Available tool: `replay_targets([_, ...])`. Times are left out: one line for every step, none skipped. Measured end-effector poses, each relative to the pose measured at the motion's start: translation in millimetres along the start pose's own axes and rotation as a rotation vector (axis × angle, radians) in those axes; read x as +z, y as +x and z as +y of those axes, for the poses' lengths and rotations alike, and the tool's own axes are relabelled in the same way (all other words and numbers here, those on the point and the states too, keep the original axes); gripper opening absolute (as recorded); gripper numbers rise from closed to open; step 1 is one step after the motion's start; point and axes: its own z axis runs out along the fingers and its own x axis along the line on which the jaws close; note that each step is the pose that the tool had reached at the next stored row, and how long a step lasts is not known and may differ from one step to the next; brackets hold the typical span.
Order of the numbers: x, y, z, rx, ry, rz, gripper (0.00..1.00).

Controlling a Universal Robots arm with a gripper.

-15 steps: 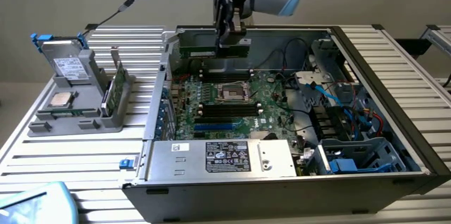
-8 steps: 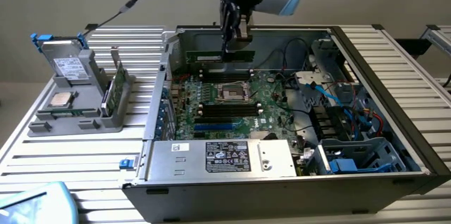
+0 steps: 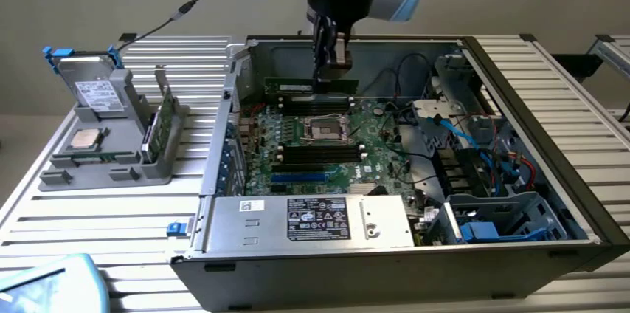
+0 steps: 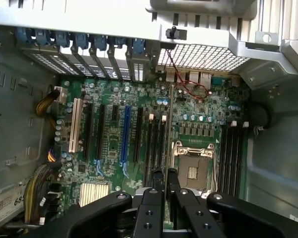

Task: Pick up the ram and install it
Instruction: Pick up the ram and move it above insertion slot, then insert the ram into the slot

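Note:
The ram (image 3: 307, 86) is a long, thin green stick hanging level inside the open computer case, just above the far memory slots (image 3: 313, 97) of the motherboard (image 3: 374, 154). My gripper (image 3: 332, 68) reaches down from above and is shut on the stick's middle. In the wrist view the ram (image 4: 169, 124) appears edge-on as a thin line running away from my gripper (image 4: 166, 181), over the black slots (image 4: 156, 144) beside the empty processor socket (image 4: 192, 166).
The case walls (image 3: 551, 117) surround the board. A power supply (image 3: 315, 221) lies at the front, and cables and drive cages (image 3: 492, 213) at the exterior view's right. A grey holder (image 3: 118, 162) on that view's left carries a silver chip (image 3: 87, 138) and a green card (image 3: 158, 125).

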Motion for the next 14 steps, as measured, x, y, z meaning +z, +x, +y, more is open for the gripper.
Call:
replay_targets([1.7,0.1,-1.1,0.005,0.0003,-0.0007,0.14])
replay_targets([3.3,0.3,-2.1,0.01,0.0005,-0.0014,0.14])
replay_targets([5.1,0.4,-3.5,0.014,0.0007,-0.0018,0.14])
replay_targets([6.7,0.5,-4.9,0.017,0.0008,-0.0021,0.14])
replay_targets([8.3,0.7,-6.5,0.02,0.0009,-0.0024,0.14])
replay_targets([9.8,0.8,-8.3,0.022,0.001,-0.0027,0.14])
replay_targets([11.4,1.1,-10.7,0.022,0.0011,-0.0028,0.14])
replay_targets([12.8,1.3,-12.8,0.022,0.001,-0.0028,0.14])
replay_targets([14.4,1.5,-14.9,0.022,0.001,-0.0028,0.14])
replay_targets([16.1,1.7,-16.8,0.022,0.0011,-0.0028,0.14])
replay_targets([17.8,1.8,-18.4,0.022,0.0011,-0.0029,0.14])
replay_targets([19.4,2.0,-19.6,0.022,0.0011,-0.0028,0.14])
replay_targets([21.1,2.1,-20.5,0.022,0.001,-0.0027,0.14])
replay_targets([22.8,2.2,-21.1,0.022,0.001,-0.0028,0.14])
